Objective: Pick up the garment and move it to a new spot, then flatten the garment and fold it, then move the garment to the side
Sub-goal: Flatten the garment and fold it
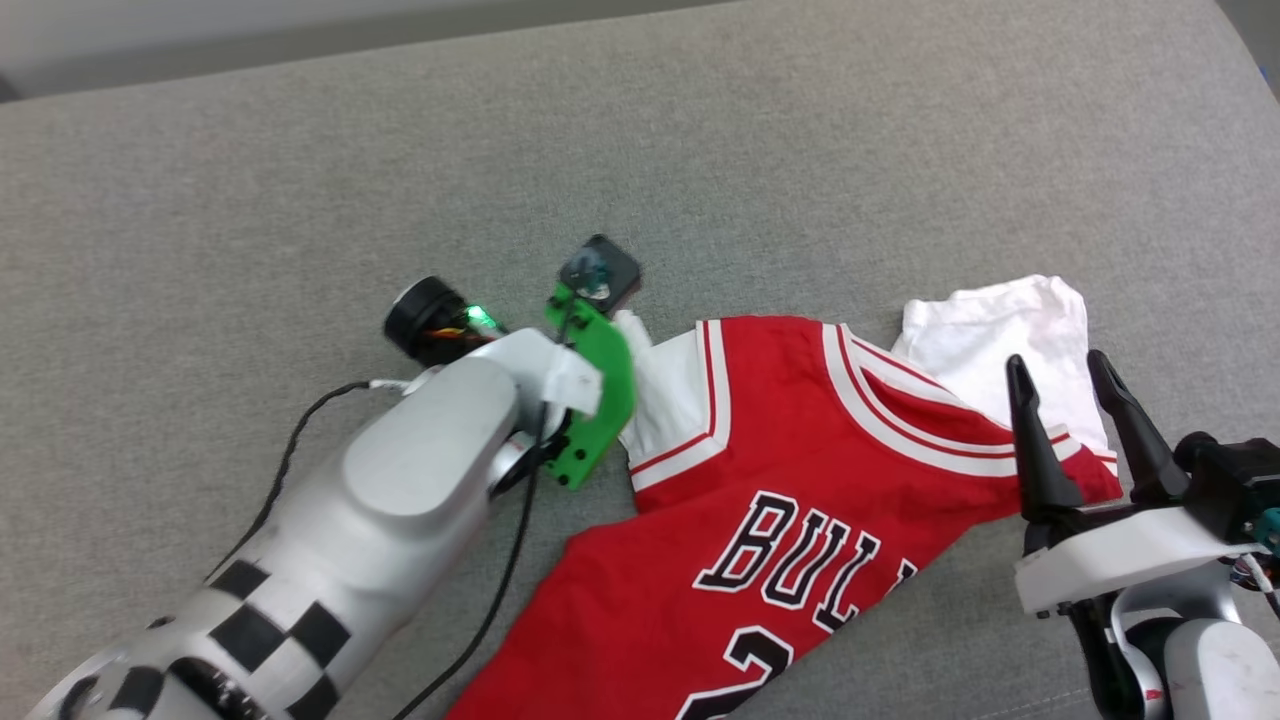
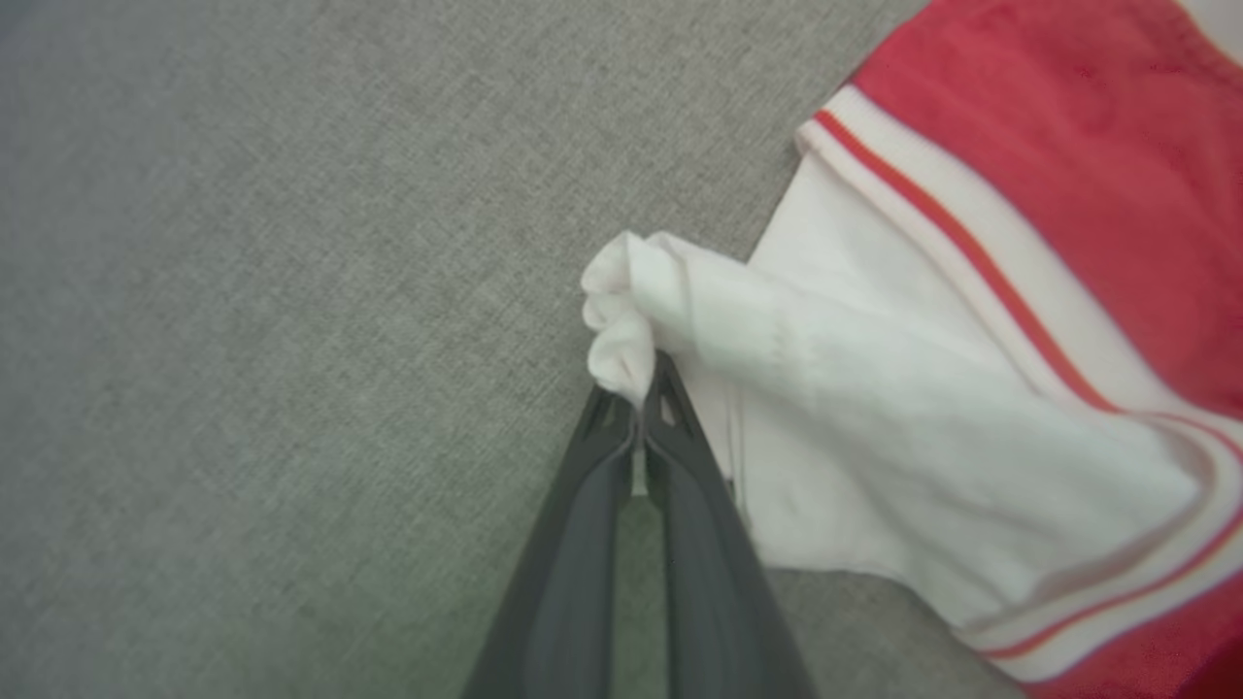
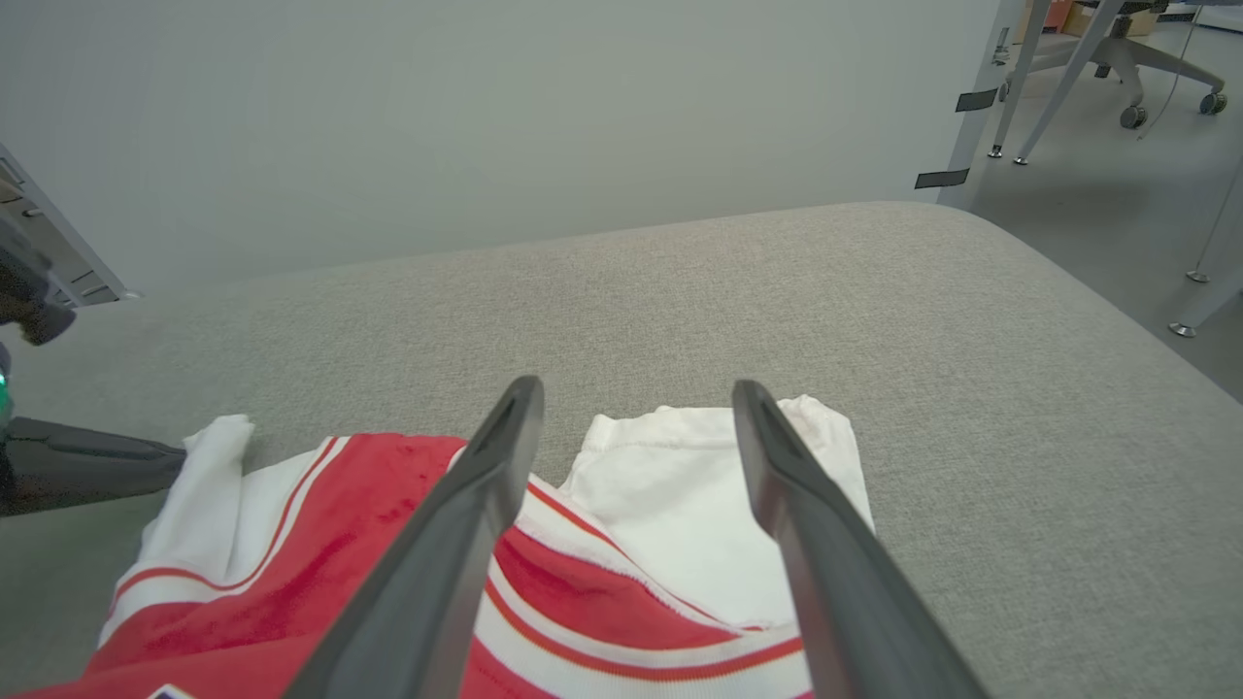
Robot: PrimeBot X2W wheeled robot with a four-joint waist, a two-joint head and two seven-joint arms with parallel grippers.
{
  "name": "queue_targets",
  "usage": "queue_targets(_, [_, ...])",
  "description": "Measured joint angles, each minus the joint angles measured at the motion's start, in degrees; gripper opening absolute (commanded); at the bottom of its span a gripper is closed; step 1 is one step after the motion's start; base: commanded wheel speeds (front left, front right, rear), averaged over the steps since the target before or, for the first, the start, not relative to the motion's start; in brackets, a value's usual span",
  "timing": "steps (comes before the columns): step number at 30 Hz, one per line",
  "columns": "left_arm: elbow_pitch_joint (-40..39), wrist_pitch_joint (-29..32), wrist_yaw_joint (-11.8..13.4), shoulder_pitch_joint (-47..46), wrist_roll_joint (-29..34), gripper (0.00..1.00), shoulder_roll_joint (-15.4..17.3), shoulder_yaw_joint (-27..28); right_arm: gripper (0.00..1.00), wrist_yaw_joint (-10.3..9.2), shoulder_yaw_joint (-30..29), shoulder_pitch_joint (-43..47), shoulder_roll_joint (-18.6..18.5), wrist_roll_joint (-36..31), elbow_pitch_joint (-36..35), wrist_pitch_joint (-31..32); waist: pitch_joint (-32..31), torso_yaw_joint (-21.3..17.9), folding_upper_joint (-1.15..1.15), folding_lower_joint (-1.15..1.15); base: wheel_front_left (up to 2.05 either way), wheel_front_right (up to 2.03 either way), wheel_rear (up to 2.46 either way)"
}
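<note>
Shirt [image 1: 800, 470] is laid on cushion [image 1: 700, 130], bare to its far edge. Left end effector [image 2: 641, 388] is clamped on a sleeve [image 2: 631, 320], as the left wrist view shows; right end effector [image 1: 1075, 375] is held parted.

Left gripper [image 2: 641, 388] comes in from 6 o'clock, dark fingers [image 2: 573, 573] pinched together on a bunched white fold at center. The fold is the sleeve [image 2: 923, 427] edge of a jersey [image 2: 1068, 126]. Sleeve spreads toward 3–4 o'clock, a bit blurred. Red-and-white striped trim [image 2: 971, 243] runs from 1 to 4 o'clock, with the red body at 1–2. Grey fabric surface [image 2: 272, 291] lies from 7 to 12.
</note>
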Motion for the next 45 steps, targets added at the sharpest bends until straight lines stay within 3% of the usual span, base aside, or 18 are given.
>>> queue_targets(14, [-17.6, -11.5, 8.7, 12.9, -3.9, 0.00, 11.1, 7.9, 1.00, 0.00, -5.5, 2.3, -1.5, 2.6, 5.1, 3.5, -6.2, 6.6, 0.00, 0.00, 0.00, 0.00, 0.00])
queue_targets(25, [-33.0, -14.6, 16.7, 18.6, -4.4, 0.00, 15.8, 11.8, 1.00, 0.00, -11.0, -8.4, -13.6, 9.5, 19.7, 19.1, -6.2, 11.9, 0.00, -0.01, 0.00, 0.00, 0.00])
queue_targets(32, [-38.5, -14.8, 19.0, 18.8, -4.0, 0.00, 17.6, 13.2, 1.00, 0.00, -7.1, -15.8, -19.9, 13.3, 27.7, 29.2, -3.4, 13.8, 0.00, -0.01, 0.00, 0.00, 0.00])
queue_targets(45, [-41.8, -14.8, 20.5, 18.5, -3.0, 0.00, 17.8, 13.4, 1.00, -0.05, 2.0, -24.4, -25.4, 18.4, 35.2, 41.6, 2.7, 15.8, 0.00, 0.00, 0.00, 0.00, 0.00])
